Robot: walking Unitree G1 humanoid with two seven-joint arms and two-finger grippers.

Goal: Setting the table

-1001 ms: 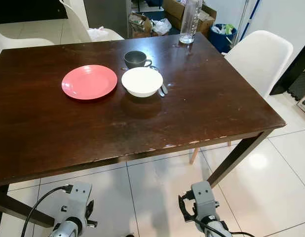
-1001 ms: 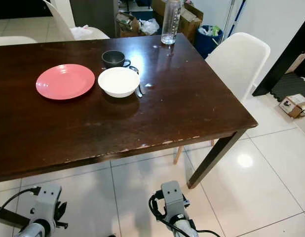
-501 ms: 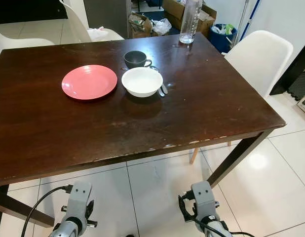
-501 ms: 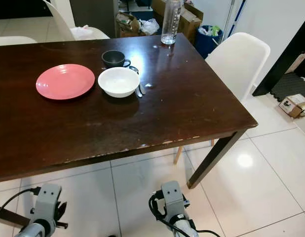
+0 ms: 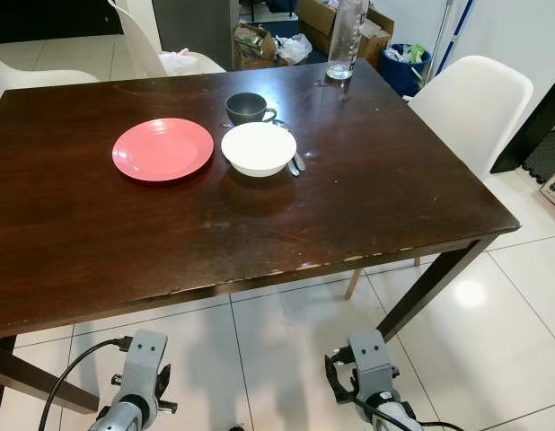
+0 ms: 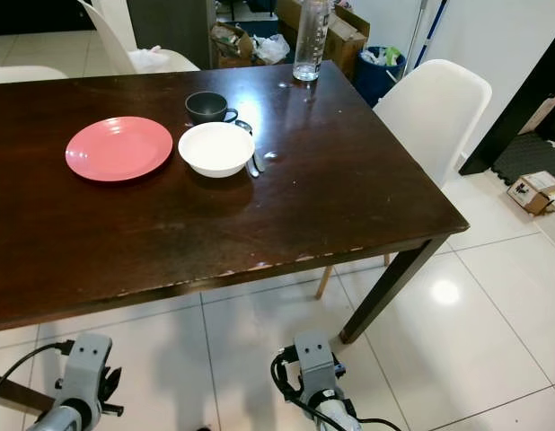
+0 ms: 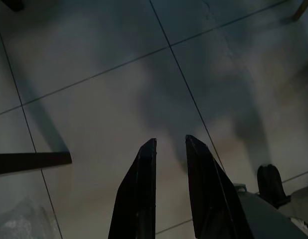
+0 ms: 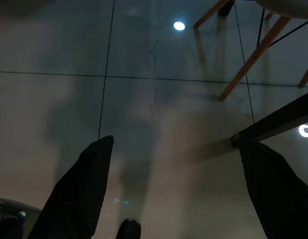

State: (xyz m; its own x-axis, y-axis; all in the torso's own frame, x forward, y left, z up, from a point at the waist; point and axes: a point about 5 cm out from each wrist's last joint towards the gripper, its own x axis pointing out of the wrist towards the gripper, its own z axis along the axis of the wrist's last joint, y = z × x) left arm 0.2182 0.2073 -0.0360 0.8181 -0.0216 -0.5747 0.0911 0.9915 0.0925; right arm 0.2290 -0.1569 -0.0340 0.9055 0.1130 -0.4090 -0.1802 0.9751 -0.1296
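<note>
Both arms hang idle below the desk [image 5: 367, 193] edge, aimed at the tiled floor [image 8: 144, 99], so you're pre-reach here. Left tool [image 7: 170, 144]: fingers nearly together, just a narrow slit between them, holding nothing. Right tool [image 8: 176, 149]: fingers spread wide, empty. Using the white bowl [image 5: 258, 147] as landmark: the red plate [image 5: 162, 148] sits just beside it on your left, not touching as far as I can tell; the dark cup [image 5: 248, 108] is right behind it, handle turned toward your right; cutlery [image 5: 295, 163], probably a spoon, pokes out from under the bowl's right rim, mostly hidden. A clear bottle [image 5: 346, 40] stands well behind the bowl at the far desk edge. A white chair [image 5: 471, 103] is well off to the bowl's right. My read: the pieces are bunched as a staging cluster, not a laid place, so spreading them out is what's left. The cluster is well back from the near edge, so you'll likely need to lean in or step closer.
</note>
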